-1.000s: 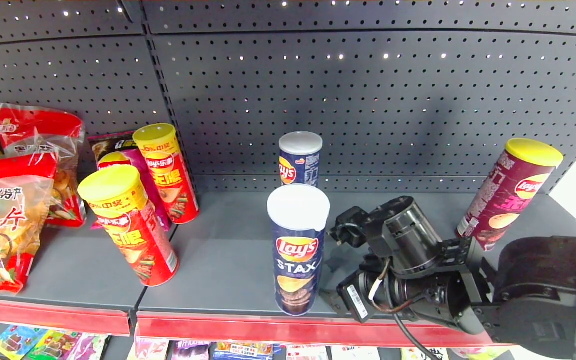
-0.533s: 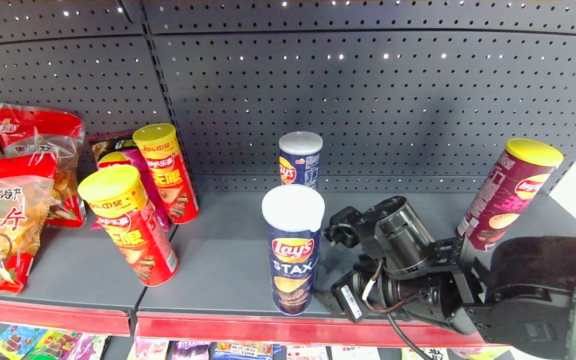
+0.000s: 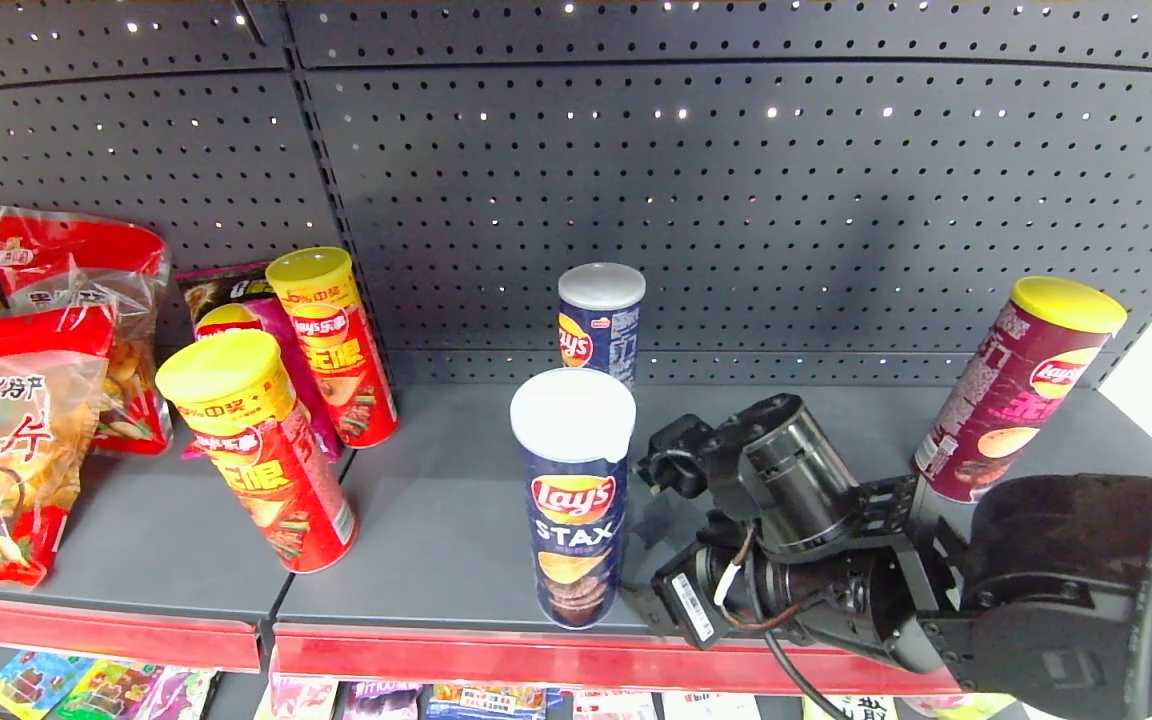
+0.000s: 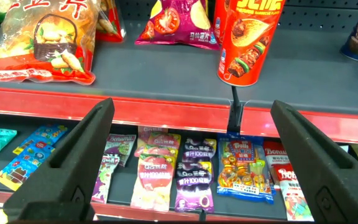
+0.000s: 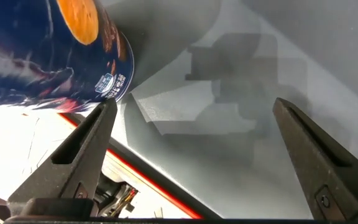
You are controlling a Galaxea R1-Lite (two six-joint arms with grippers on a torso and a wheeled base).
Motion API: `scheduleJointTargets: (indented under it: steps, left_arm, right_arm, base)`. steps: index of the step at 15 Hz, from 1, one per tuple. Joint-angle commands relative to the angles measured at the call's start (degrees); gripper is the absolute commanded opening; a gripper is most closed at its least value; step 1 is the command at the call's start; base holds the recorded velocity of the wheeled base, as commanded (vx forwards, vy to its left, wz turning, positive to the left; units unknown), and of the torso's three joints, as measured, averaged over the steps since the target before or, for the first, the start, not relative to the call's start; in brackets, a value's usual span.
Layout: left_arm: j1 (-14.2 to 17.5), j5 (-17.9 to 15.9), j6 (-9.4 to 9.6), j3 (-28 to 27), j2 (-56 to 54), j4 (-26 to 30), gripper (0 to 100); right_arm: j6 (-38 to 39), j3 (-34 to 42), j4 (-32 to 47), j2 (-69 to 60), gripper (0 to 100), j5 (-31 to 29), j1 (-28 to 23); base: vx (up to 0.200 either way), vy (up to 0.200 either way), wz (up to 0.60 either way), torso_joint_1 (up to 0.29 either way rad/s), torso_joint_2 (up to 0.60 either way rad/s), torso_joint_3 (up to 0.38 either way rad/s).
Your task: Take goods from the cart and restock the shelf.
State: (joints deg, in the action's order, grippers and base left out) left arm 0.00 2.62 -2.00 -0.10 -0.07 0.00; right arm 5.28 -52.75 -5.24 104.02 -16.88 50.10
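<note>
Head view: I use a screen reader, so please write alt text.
The right arm sits beside an upright blue chip can at the grey shelf's front edge. Red cans and snack bags stand left, a maroon can right.

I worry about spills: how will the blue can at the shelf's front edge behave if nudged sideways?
Tall and narrow on a small base, the front blue can would probably tip rather than slide. Standing near the shelf's red front lip, it might fall off. Toppled, its round body would likely roll.
</note>
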Motion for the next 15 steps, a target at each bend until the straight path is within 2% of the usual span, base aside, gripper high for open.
scheduleJointTargets:
  steps: [1, 15]
  left_arm:
    - [0.0, 0.0, -0.02, 0.0, 0.1, 0.0, 100]
    - [0.0, 0.0, -0.02, 0.0, 0.1, 0.0, 100]
  right_arm:
    - [0.0, -0.1, 0.0, 0.0, 100, 0.0, 0.1]
    - [0.3, 0.7, 0.0, -0.8, 100, -0.1, -0.3]
  base:
    - [0.000, 0.000, 0.00, 0.000, 0.00, 0.000]
    - [0.000, 0.000, 0.00, 0.000, 0.00, 0.000]
